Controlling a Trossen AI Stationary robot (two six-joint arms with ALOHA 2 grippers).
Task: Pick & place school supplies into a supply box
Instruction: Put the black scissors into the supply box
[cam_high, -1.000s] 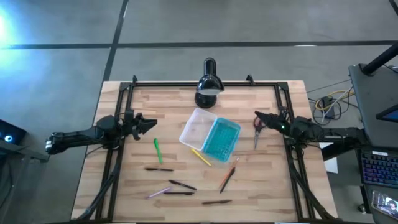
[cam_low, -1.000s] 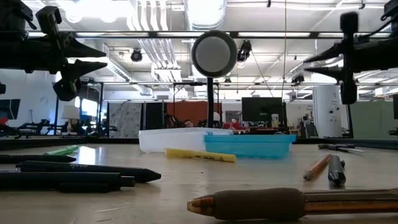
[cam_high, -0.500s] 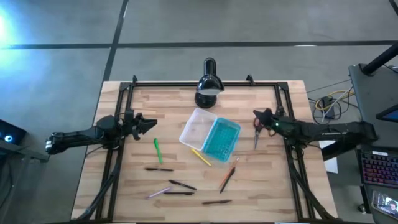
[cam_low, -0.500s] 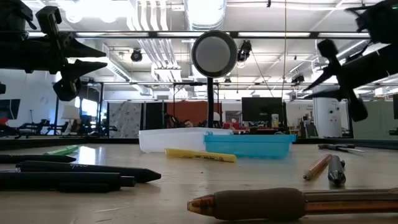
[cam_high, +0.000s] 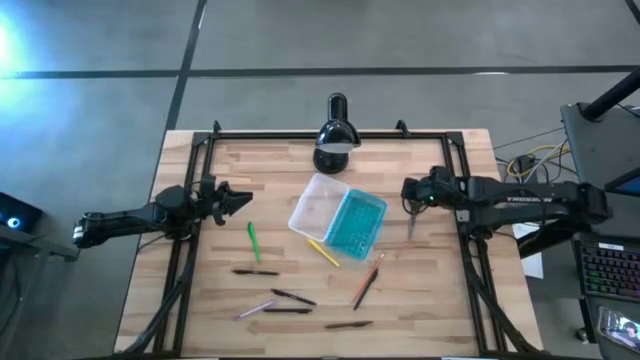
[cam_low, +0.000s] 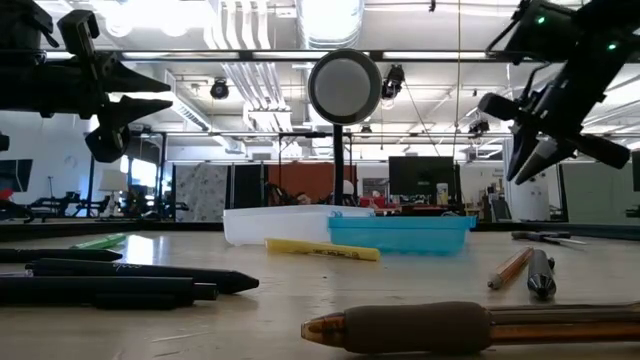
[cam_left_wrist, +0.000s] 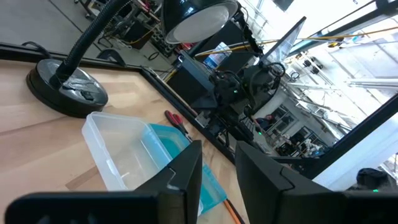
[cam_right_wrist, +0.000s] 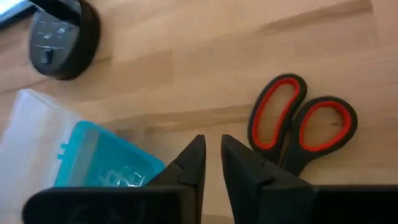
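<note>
The supply box lies open mid-table, with its clear tray (cam_high: 316, 205) beside the turquoise lid (cam_high: 356, 222). Red-handled scissors (cam_high: 412, 214) lie flat near the table's right edge. My right gripper (cam_high: 404, 190) hovers just above them, tipped down, its fingers open by a narrow gap (cam_right_wrist: 213, 155) beside the red handles (cam_right_wrist: 298, 124). Green pen (cam_high: 253, 241), yellow pen (cam_high: 323, 251), orange-brown pencil (cam_high: 367, 284) and several dark and pink pens (cam_high: 290, 300) lie flat on the near half. My left gripper (cam_high: 248, 199) waits level above the left side, slightly open.
A black desk lamp (cam_high: 336, 135) stands at the far edge, behind the box. A black metal frame (cam_high: 190, 260) runs along the table's sides. Bare wood (cam_high: 440, 290) lies between the scissors and the near right corner.
My right gripper has moved a little toward the table's left and tipped from level to slanting down over the scissors. Nothing on the table has moved.
</note>
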